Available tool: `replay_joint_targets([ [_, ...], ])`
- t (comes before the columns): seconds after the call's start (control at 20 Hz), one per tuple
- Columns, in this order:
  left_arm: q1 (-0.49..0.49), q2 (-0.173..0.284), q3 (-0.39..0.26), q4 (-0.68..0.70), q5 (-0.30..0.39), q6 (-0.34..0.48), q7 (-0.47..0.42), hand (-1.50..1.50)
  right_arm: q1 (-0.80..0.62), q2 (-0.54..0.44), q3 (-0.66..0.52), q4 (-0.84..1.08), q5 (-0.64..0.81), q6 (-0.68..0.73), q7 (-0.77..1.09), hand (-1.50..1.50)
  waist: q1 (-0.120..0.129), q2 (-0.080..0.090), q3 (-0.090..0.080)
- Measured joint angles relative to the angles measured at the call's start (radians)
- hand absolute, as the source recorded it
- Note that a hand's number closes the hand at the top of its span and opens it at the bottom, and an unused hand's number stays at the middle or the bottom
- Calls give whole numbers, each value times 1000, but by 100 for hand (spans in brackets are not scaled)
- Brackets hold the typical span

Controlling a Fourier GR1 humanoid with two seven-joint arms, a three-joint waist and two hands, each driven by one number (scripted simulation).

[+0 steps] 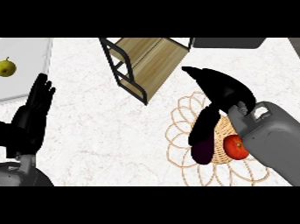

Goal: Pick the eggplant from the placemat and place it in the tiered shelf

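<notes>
The eggplant (202,154), dark purple and elongated, lies on the woven beige placemat (176,131) at the right, next to a red tomato (236,147). My right hand (225,89) hovers over the mat's far part, its fingers stretched straight toward the shelf and its thumb pointing down along the eggplant's upper end, hiding that end. The hand is open and not closed round the eggplant. The tiered shelf (153,59), light wood in a black frame, stands at the top centre, just left of the fingertips. My left hand (31,114) rests open at the left, fingers up.
A pale tray (29,54) at the top left holds a yellow-green pear (5,68). A dark grey object (227,42) sits at the top right behind the shelf. A dark round object (10,175) shows in the lower left corner. White marbled counter lies between the hands.
</notes>
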Motion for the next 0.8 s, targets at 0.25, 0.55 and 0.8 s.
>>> replay_joint_targets([
  [0.25, 0, 5, 13, -10, 1, -8, 13, 0, -17, 0, 90, 64, 55, 21, 8, -150, -5, 0, 1],
  [0.55, 17, -3, 23, -12, -4, -11, 1, 0, -14, -17, 158, 107, 74, 53, 27, -150, -12, -1, 1],
  [0.8, 30, -10, 32, -12, -14, -24, -8, 0, 34, -5, 163, 113, 120, 53, 19, -150, -16, -1, 1],
])
